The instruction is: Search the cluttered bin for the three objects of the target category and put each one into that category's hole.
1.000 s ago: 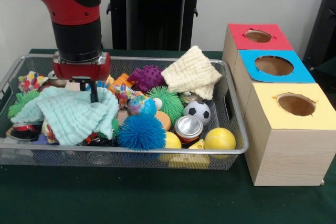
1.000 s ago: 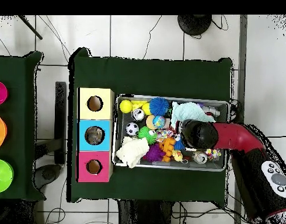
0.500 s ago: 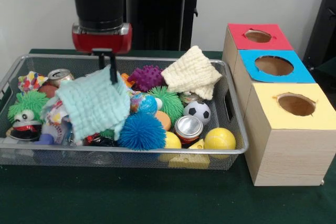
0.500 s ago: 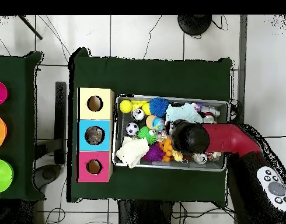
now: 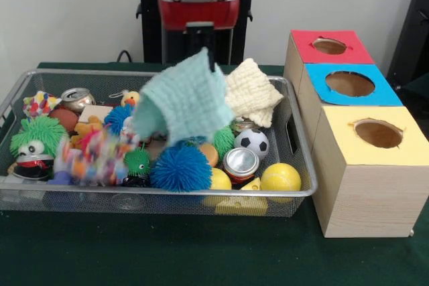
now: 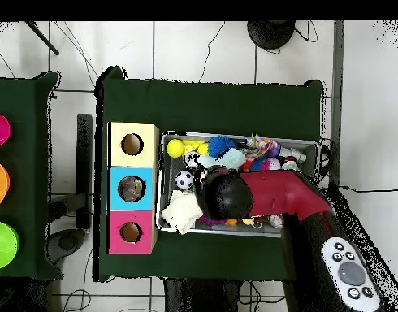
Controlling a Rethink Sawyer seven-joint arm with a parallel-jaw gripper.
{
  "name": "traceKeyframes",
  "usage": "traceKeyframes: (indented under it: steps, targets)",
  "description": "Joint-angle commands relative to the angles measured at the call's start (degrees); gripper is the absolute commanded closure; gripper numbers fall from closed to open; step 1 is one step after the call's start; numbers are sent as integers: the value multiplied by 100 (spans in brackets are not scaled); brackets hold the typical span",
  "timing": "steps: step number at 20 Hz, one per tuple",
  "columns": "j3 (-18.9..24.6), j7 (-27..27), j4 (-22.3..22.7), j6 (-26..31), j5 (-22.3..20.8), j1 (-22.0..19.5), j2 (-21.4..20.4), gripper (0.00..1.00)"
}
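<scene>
Your gripper is pinched shut on a top corner of the mint-green cloth, and that's why the cloth hangs as a loose drape, clear of the clutter, above the middle of the wire bin. Held by one corner like that, it'll swing, so expect the hem to brush the blue spiky ball beneath it. Look right: the cream knitted cloth sits draped over the bin's far right rim, just beside your load, and it looks like another of the same category waiting its turn. The three boxes stand in a row touching the bin's right side, so the carry is short: red-topped hole farthest, blue-topped hole in the middle, yellow-topped hole nearest. From overhead your arm lies across the bin and hides most of the cloth. Which hole takes cloths, I can't tell.
</scene>
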Motion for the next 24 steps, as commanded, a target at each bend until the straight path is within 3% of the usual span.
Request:
traceKeyframes:
  steps: [1, 8, 24]
  targets:
    - [-249, 908, 582, 621, 491, 445, -314, 100]
    - [-489, 852, 706, 434, 695, 675, -333, 100]
    - [-529, 227, 446, -145, 311, 192, 390, 100]
